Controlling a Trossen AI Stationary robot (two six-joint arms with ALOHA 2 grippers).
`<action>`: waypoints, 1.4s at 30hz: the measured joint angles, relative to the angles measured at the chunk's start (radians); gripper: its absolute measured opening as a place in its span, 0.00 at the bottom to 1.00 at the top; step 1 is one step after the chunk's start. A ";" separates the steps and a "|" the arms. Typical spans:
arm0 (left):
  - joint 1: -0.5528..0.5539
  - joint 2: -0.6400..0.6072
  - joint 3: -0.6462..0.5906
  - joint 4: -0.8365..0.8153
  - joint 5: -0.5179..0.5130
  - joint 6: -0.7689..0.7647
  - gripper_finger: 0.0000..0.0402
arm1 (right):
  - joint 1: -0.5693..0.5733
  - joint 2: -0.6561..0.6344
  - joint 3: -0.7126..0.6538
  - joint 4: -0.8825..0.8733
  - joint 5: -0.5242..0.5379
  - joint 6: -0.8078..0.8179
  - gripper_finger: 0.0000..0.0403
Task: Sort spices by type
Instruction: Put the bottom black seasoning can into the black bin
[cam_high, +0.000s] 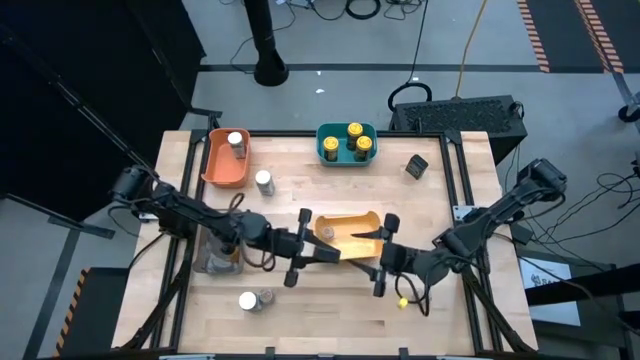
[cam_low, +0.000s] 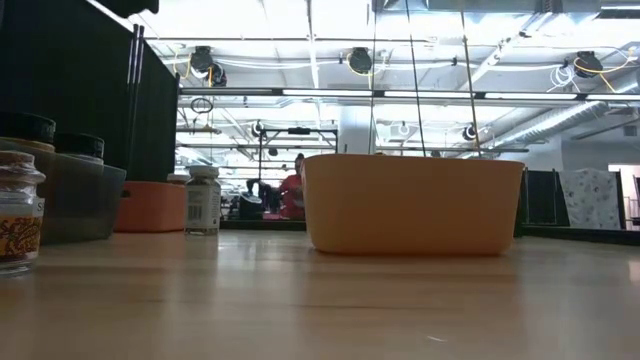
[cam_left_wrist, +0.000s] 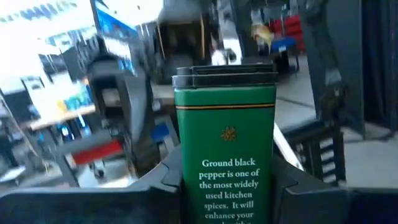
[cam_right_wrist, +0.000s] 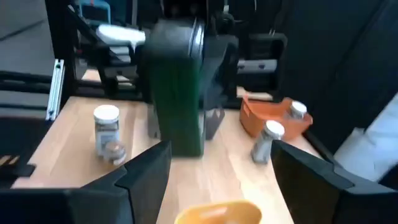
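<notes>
Left gripper (cam_high: 318, 246) fingers clamped on green pepper tin (cam_left_wrist: 225, 149) held above yellow bin (cam_high: 352, 232) mid-tabletop, right gripper (cam_high: 384, 262) fingers spread, empty, just beside; risk of slip if clamp loosens.

- The orange rectangular plastic bin (cam_high: 222, 160) sits at the far left of the wooden counter (cam_high: 440, 200), one white-lidded jar (cam_high: 236, 142) inside.
- The teal rectangular plastic bin (cam_high: 347, 146), right of it, holds three yellow-lidded jars (cam_high: 355, 130).
- A white-lidded jar (cam_high: 264, 182) stands just beside the orange bin.
- The yellow rectangular plastic bin (cam_high: 350, 232) lies mid-counter, between both grippers.
- The left gripper (cam_high: 322, 248) holds the green rectangular pepper tin (cam_left_wrist: 225, 146) above the counter, facing the right gripper (cam_high: 382, 262).
- Two small jars (cam_high: 256, 299) stand at the near edge.
- A small black box (cam_high: 416, 166) lies far right.
</notes>
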 joint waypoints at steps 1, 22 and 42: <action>0.000 -0.006 0.000 0.000 0.000 0.000 0.27 | 0.000 0.001 -0.029 0.070 -0.003 -0.039 0.65; 0.008 -0.005 -0.001 0.017 -0.098 0.006 0.27 | -0.121 0.000 -0.090 0.369 -0.265 -0.144 0.65; 0.019 -0.004 -0.001 0.008 -0.112 -0.003 0.30 | -0.153 0.066 -0.090 0.430 -0.288 -0.188 0.49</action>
